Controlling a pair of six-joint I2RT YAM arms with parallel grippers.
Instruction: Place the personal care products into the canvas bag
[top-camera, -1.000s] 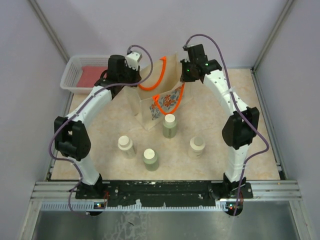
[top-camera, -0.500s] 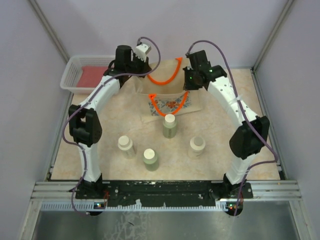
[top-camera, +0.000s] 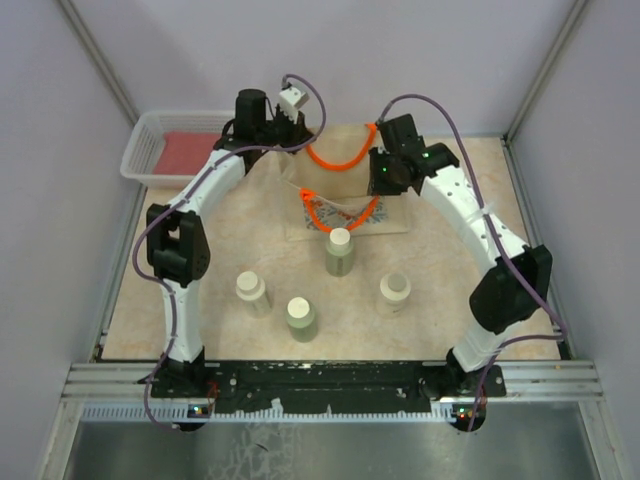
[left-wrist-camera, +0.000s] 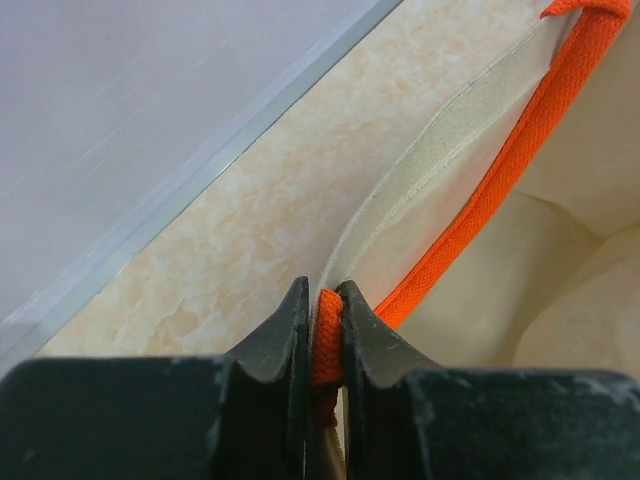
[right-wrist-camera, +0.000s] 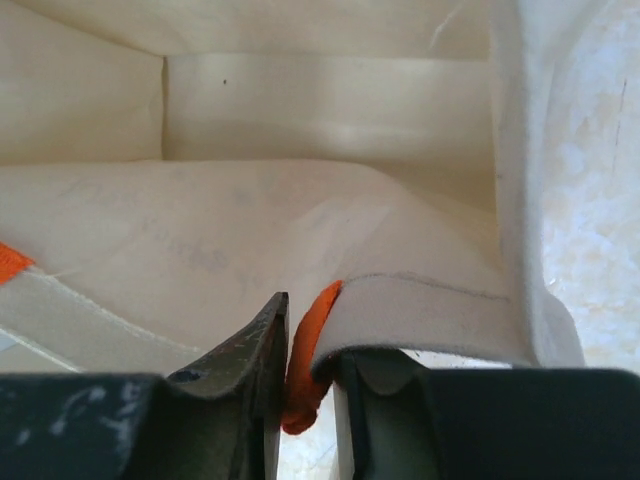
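Note:
The canvas bag (top-camera: 350, 185) lies spread wide at the back of the table, its two orange handles (top-camera: 335, 160) showing. My left gripper (top-camera: 298, 148) is shut on one orange handle (left-wrist-camera: 326, 335) at the bag's left rim. At the bag's right side my right gripper (top-camera: 377, 185) has an orange handle (right-wrist-camera: 305, 370) pinched between its jaws, which stand slightly apart, and the bag's rim (right-wrist-camera: 420, 310) drapes over one finger. Several personal care products stand in front of the bag: a green one (top-camera: 339, 252), a cream one (top-camera: 252, 293), another green one (top-camera: 301, 319) and another cream one (top-camera: 395, 292).
A white mesh basket (top-camera: 140, 150) holding a flat red item (top-camera: 190, 150) sits at the back left. Grey walls close in the table at the back and on both sides. Both arms arch over the table's left and right sides.
The left gripper has moved to the right and toward the back, and the right one toward the front, pulling the bag from a narrow upright fold into a wide open mouth. The right jaws have loosened slightly. The bottles have not moved.

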